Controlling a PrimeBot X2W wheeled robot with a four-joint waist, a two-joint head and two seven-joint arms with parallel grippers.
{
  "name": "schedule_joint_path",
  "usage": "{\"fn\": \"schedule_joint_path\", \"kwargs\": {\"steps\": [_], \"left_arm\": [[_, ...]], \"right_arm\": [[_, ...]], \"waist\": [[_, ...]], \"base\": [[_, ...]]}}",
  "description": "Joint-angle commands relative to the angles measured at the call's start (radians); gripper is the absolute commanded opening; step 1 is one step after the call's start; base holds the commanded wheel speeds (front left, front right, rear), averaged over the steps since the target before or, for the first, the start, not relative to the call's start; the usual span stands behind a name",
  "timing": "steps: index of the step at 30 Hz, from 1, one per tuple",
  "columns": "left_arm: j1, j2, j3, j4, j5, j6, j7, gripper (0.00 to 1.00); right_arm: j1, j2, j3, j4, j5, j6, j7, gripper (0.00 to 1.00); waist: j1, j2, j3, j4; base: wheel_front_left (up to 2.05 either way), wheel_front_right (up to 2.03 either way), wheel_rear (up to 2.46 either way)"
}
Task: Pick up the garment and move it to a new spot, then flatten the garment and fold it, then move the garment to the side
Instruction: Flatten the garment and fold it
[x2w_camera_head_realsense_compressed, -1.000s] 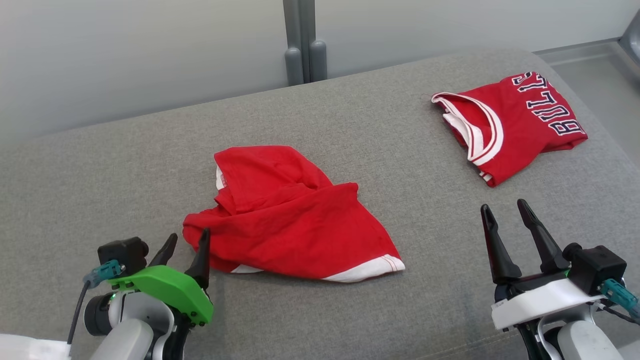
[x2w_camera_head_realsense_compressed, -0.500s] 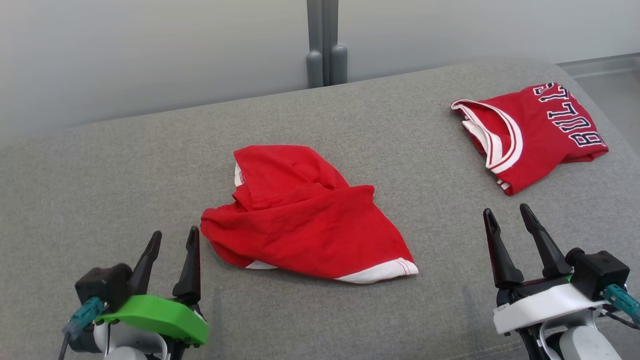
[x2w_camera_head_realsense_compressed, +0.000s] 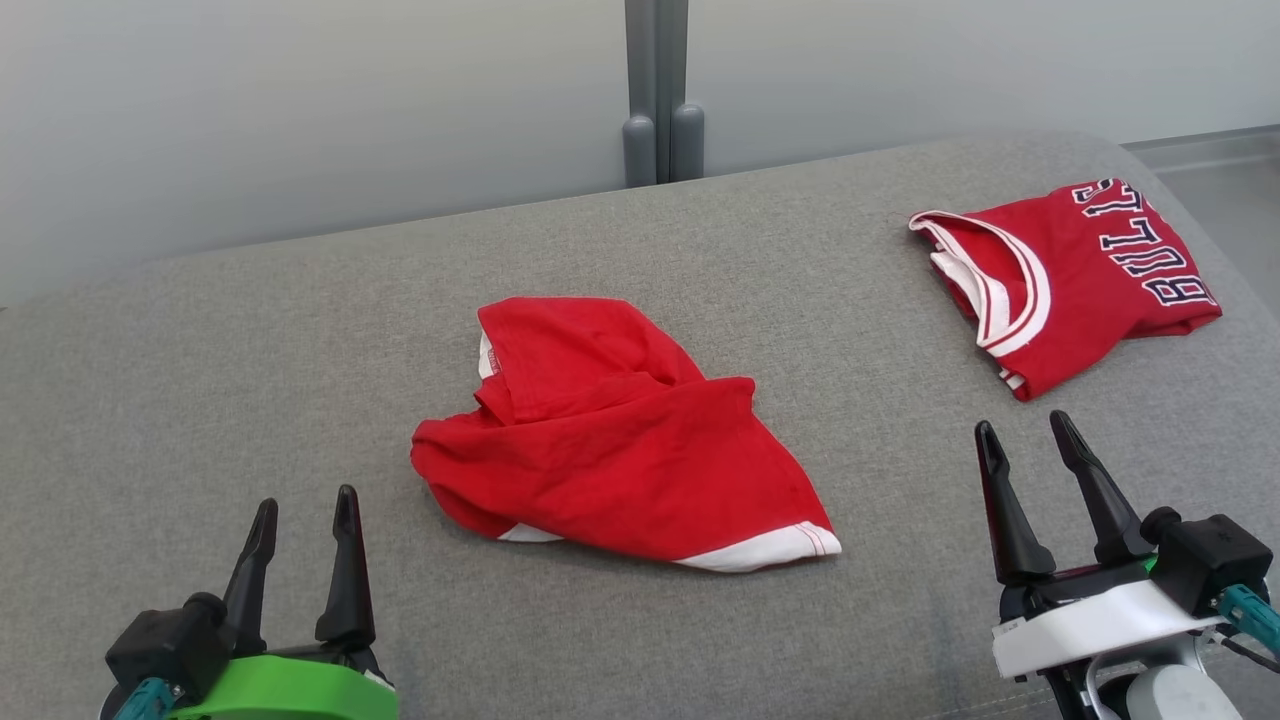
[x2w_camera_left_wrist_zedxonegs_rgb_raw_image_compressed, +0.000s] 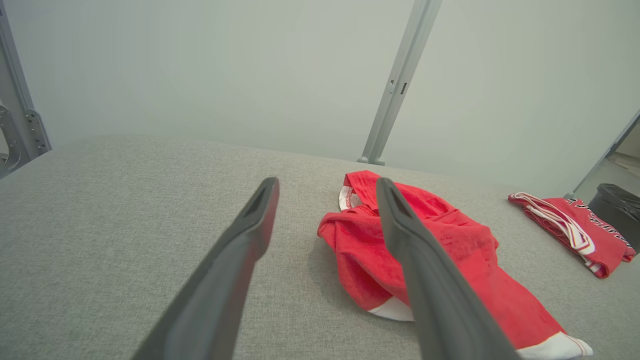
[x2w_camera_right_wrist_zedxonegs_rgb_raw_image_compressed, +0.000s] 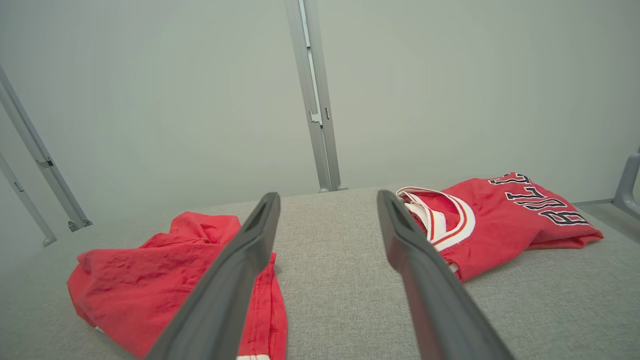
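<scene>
- The left gripper (x2w_camera_head_realsense_compressed: 306, 500) sits at the lower left of the head view, over the near part of the grey padded surface (x2w_camera_head_realsense_compressed: 200, 380). Its two dark fingers are spread wide with nothing between them.
- The right gripper (x2w_camera_head_realsense_compressed: 1022, 425) sits at the lower right. Its jaws are also wide apart and empty, and its fingers point away from the robot.
- The crumpled red garment (x2w_camera_head_realsense_compressed: 620, 450) lies in the middle of the surface, a little beyond the two grippers. It touches neither and is nearer the left one. A white hem band shows along its near right edge.
- The folded red jersey (x2w_camera_head_realsense_compressed: 1080, 280) lies farther back at the right, close to the surface's edge and beyond the right gripper. It is well apart from the crumpled garment. Its white-trimmed neckline faces left and its dark lettering runs along the right side.
- Behind the surface, a grey metal post (x2w_camera_head_realsense_compressed: 660, 100) stands against a pale wall (x2w_camera_head_realsense_compressed: 300, 100).
</scene>
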Motion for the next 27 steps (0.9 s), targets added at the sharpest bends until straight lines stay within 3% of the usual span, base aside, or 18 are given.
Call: {"fn": "schedule_joint_path", "kwargs": {"steps": [1,15,27], "left_arm": [[0.015,-0.002,0.009,-0.004,0.011,-0.006,-0.003,1.00],[0.032,-0.045,0.033,0.031,0.043,-0.051,-0.003,1.00],[-0.007,-0.047,-0.039,0.133,0.016,-0.090,0.103,1.00]], "right_arm": [[0.007,-0.004,0.001,-0.004,-0.004,0.000,-0.003,1.00],[0.007,-0.020,0.015,0.001,0.005,0.000,0.004,1.00],[-0.005,-0.016,0.021,0.009,0.010,0.000,0.005,1.00]], "waist": [[0.0000,0.0000,-0.002,0.000],[0.0000,0.0000,-0.008,-0.002],[0.0000,0.0000,0.001,-0.017]], "base": [[0.00,0.00,0.00],[0.00,0.00,0.00],[0.00,0.00,0.00]]}}
